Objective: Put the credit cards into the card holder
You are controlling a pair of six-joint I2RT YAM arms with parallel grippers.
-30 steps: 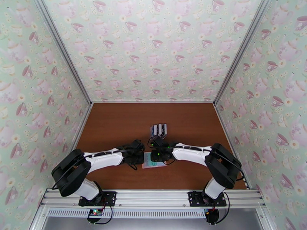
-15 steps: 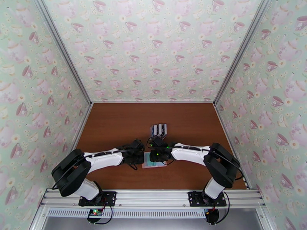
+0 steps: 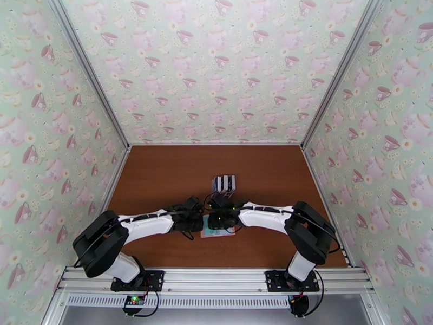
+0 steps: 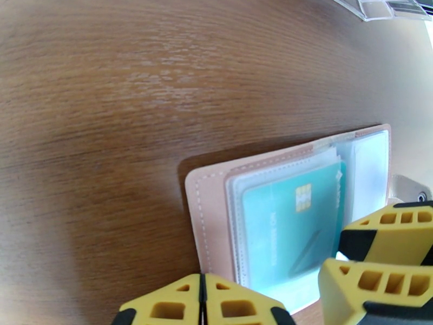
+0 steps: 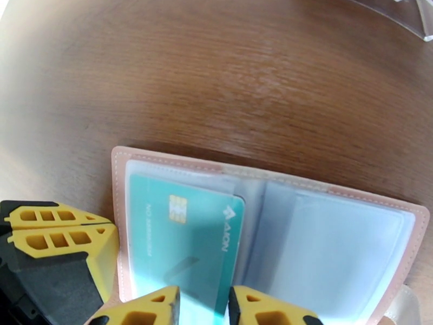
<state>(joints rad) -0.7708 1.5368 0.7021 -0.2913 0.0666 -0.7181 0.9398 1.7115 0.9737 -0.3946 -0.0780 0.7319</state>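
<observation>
The pink card holder [image 3: 223, 233] lies open on the table near the front middle, clear sleeves up [image 4: 208, 212] [image 5: 325, 234]. A teal credit card [image 4: 287, 228] [image 5: 184, 239] with a gold chip sits partly inside its left sleeve. My right gripper [image 5: 203, 307] [image 3: 215, 223] stands over the card's near end, its fingers [image 4: 389, 228] a small gap apart, and the card lies flat beneath them. My left gripper [image 4: 201, 301] [image 3: 200, 220] is shut with nothing in it. Its tips are at the holder's left cover edge, where its fingers [image 5: 59, 234] show beside the pink rim.
A clear slotted rack [image 3: 224, 183] holding more cards stands just behind the holder, and its corner shows in both wrist views [image 4: 379, 4] [image 5: 400, 12]. Bare brown table [image 3: 162, 174] lies to the left, right and back. Patterned walls enclose three sides.
My right gripper has crept slightly to the left over the holder. The left arm has stayed where it was.
</observation>
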